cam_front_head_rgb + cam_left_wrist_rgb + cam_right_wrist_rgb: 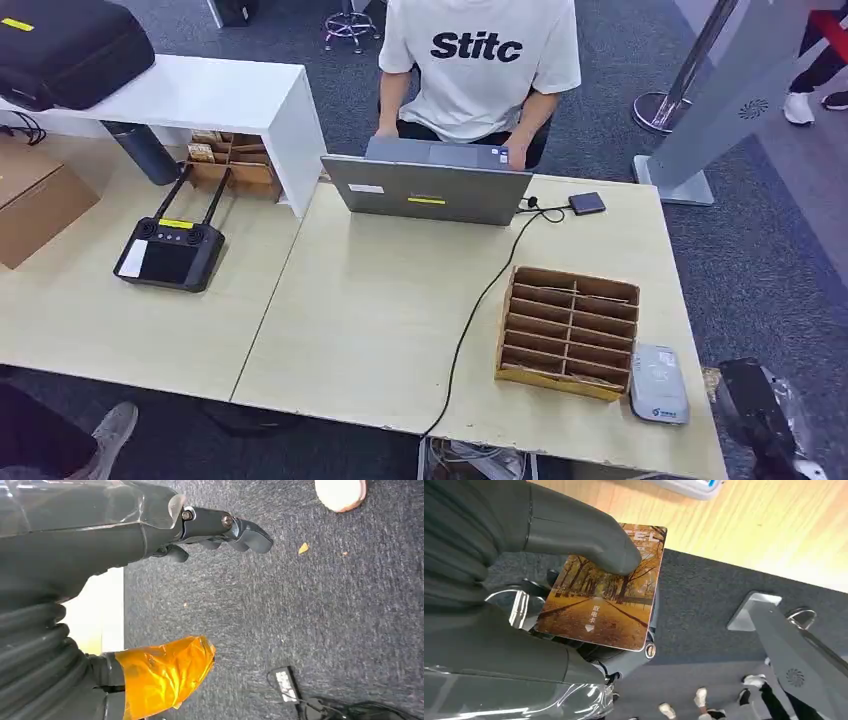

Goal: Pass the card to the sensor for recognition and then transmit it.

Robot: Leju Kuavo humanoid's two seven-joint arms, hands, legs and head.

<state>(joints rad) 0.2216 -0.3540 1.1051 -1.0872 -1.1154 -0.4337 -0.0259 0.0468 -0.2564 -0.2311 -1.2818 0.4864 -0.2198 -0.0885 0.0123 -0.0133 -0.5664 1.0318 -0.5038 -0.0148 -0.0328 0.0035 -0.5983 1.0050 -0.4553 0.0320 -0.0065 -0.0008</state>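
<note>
From high on the robot, the head view looks down on a pale wooden table (pixel 380 320). At the upper left of the frame a black case (pixel 70 45) sits on a white shelf unit (pixel 220 95), and a cardboard box (pixel 35 205) lies at the far left edge. Below the shelf, at middle left, a black remote controller (pixel 168 250) with two raised antennas lies flat on the table. At top centre a person in a white T-shirt (pixel 478 60) sits behind a grey laptop (pixel 425 190), its lid back facing the camera. A black cable (pixel 480 300) runs from beside the laptop down to the table's near edge. Just right of the laptop lies a small dark device (pixel 587 203). At lower right stands a brown cardboard organiser (pixel 568 330) with many slots, and touching its right side is the white card sensor (pixel 658 385). At the lower right corner the right hand (pixel 765 420) shows dark, beyond the table's corner.

In the left wrist view, the left hand (pixel 220 530) hangs over grey carpet (pixel 300 620), fingers loosely curled in and holding nothing; orange tape (pixel 165 672) wraps a part at lower left.

In the right wrist view, the right hand pinches the card (pixel 604 600), printed with an autumn tree avenue, its thumb (pixel 579 535) pressing the card's face at centre left of the frame. The card is over carpet, just off the table edge.
</note>
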